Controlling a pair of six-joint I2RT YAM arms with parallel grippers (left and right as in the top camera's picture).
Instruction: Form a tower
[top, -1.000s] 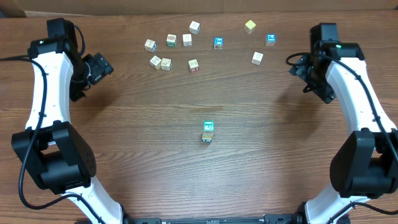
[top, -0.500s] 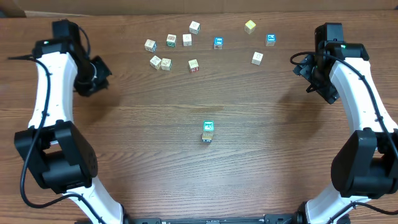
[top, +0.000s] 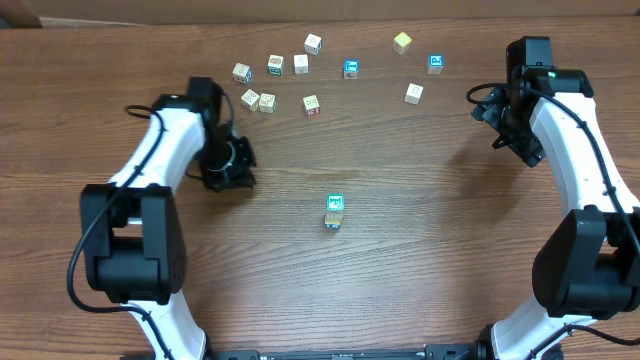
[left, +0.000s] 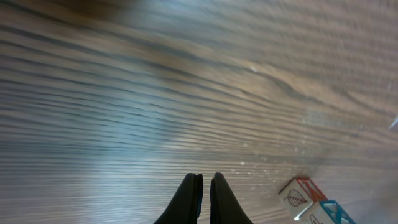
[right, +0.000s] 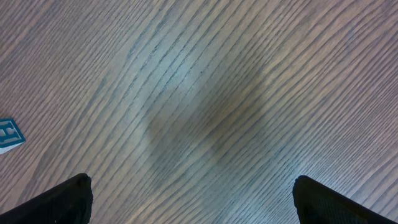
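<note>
My left arm has swung in from the left edge of the desk (top: 430, 270) toward the middle since a second ago. The left hand (top: 238, 170) now sits low over bare wood, just in front of the left end of the loose cubes (top: 311, 104). Its jaws, apart a second ago, are now pressed together with nothing between them. The left wrist view shows this plainly: the two dark fingers (left: 189, 198) meet at the bottom edge. That view is smeared with motion blur. In its lower right corner I can make out a red-printed cube (left: 298, 191) touching a blue-edged cube (left: 324, 213), but I cannot tell which cubes from the overhead view they are. My right arm has barely shifted. The right hand (top: 508, 125) hangs near the right edge with its jaws spread wide and empty, one finger in each bottom corner of the right wrist view. A blue-printed cube (right: 9, 135) shows at that view's left edge. The tower (top: 335, 211) has not moved. It stands upright near the centre of the desk, cyan-green cube on top, with bare wood all round it. From the left hand it lies off to the right and a little nearer the arm bases. The two are well apart. It is farther still from the right hand.
</note>
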